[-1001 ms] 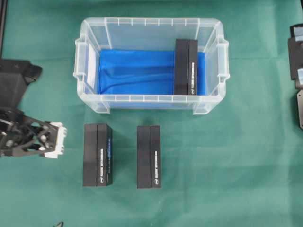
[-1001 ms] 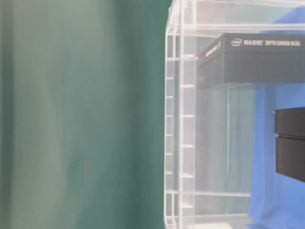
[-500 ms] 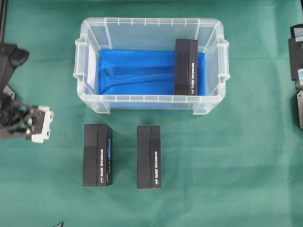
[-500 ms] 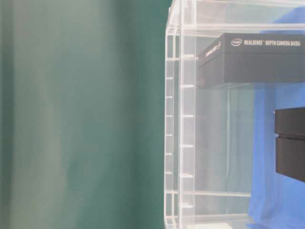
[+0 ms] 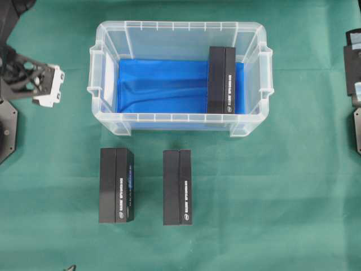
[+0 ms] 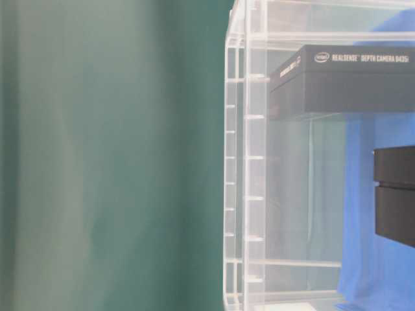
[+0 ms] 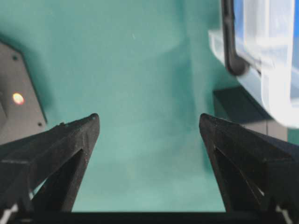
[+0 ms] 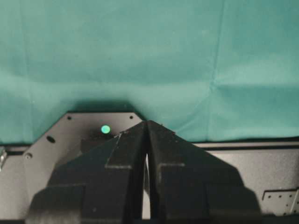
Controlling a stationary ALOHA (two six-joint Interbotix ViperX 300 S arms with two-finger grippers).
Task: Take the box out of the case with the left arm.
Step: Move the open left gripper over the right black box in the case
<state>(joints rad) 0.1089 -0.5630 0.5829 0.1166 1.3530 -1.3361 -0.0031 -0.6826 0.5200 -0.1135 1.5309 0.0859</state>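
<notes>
My left fingers (image 5: 53, 84) spread wide, empty, hovering outside the case's (image 5: 180, 28) left end wall. The box (image 5: 221, 80) lies across the case from them, at its far right end on the blue lining (image 5: 161, 84), long axis crosswise to my reach. Right fingers (image 8: 147, 140) pressed together, parked. Two more black boxes (image 5: 116, 185) sit on the green-clothed worktop (image 5: 282, 197), clear of the case.

The left arm (image 5: 11, 68) sits at the upper left of the overhead frame, its hand (image 5: 49, 84) pointing nearly straight down, fingers (image 7: 70, 140) spread wide and holding nothing. The right hand (image 8: 147, 140) has its fingers pressed together, empty.
</notes>
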